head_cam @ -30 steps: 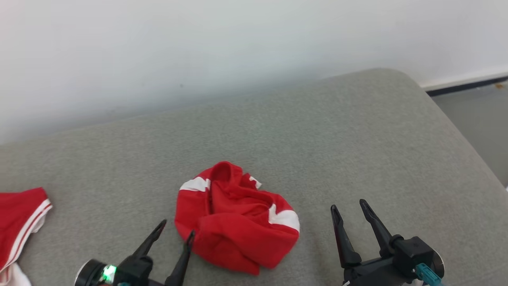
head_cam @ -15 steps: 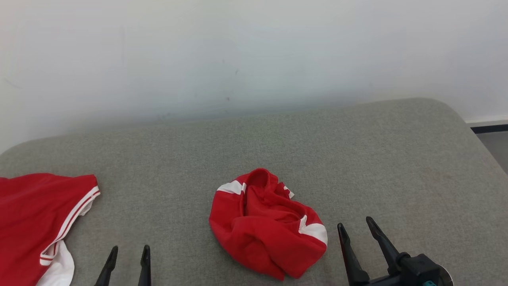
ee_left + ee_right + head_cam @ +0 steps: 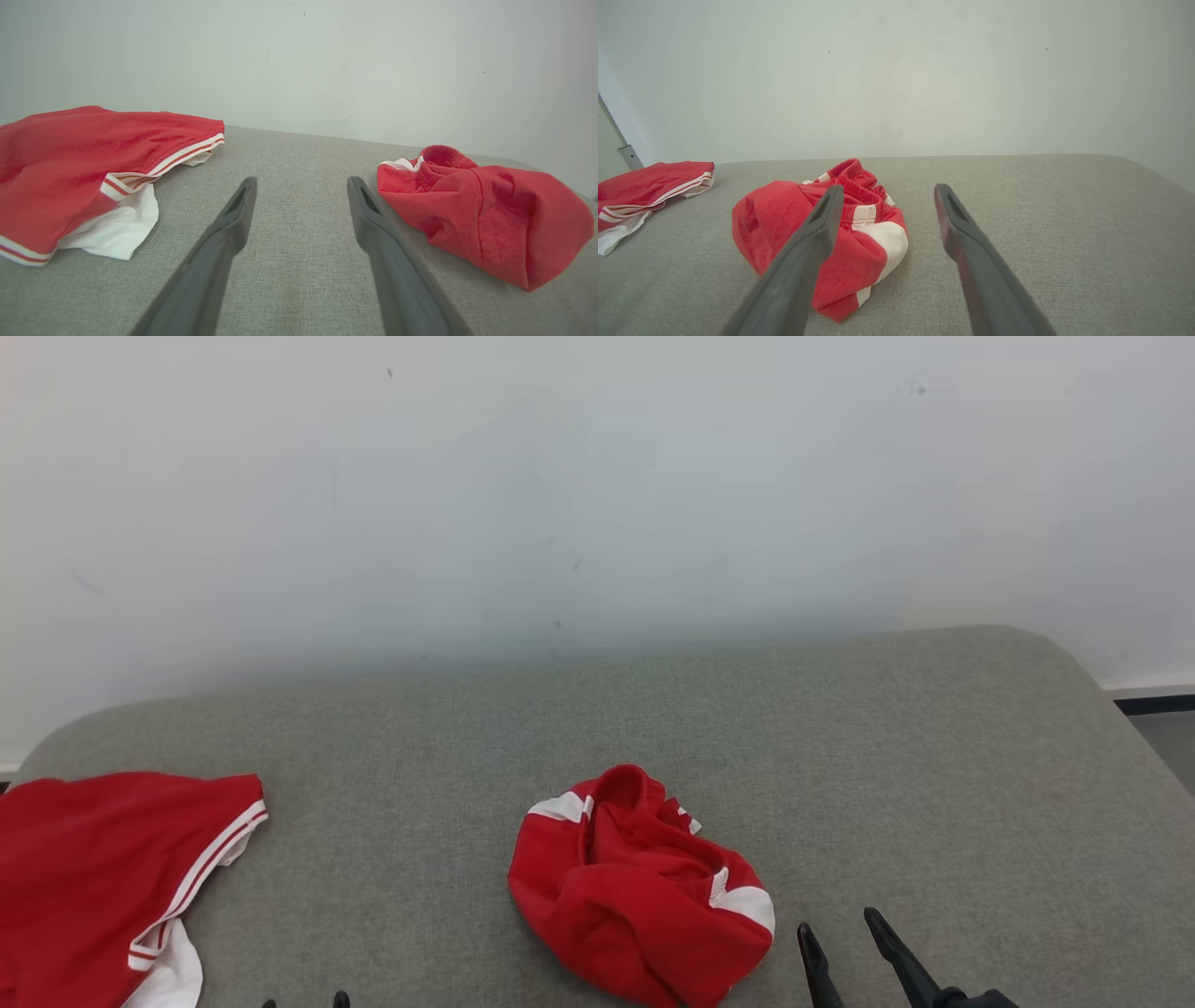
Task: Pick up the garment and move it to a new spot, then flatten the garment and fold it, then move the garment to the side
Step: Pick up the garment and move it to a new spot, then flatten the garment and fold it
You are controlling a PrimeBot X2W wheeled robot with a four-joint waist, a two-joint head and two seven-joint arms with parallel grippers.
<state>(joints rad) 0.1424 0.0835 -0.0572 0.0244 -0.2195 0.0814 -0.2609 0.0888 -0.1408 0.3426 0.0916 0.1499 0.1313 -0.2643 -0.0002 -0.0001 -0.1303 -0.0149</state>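
We are holding the left gripper (image 3: 301,183) and right gripper (image 3: 886,189) wide and empty. The crumpled red garment (image 3: 639,887) is lying on the grey cushion (image 3: 934,756) between them. It is probably soft and light, so we are eyeing its ribbed waistband (image 3: 853,179).

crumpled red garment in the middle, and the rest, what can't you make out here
Crumpled red garment: its type and underside, hidden by its own folds in all views.
Second red garment: cut off by the head view's left and bottom edges.
Left gripper and right gripper: bodies cut off by the head view's bottom edge.
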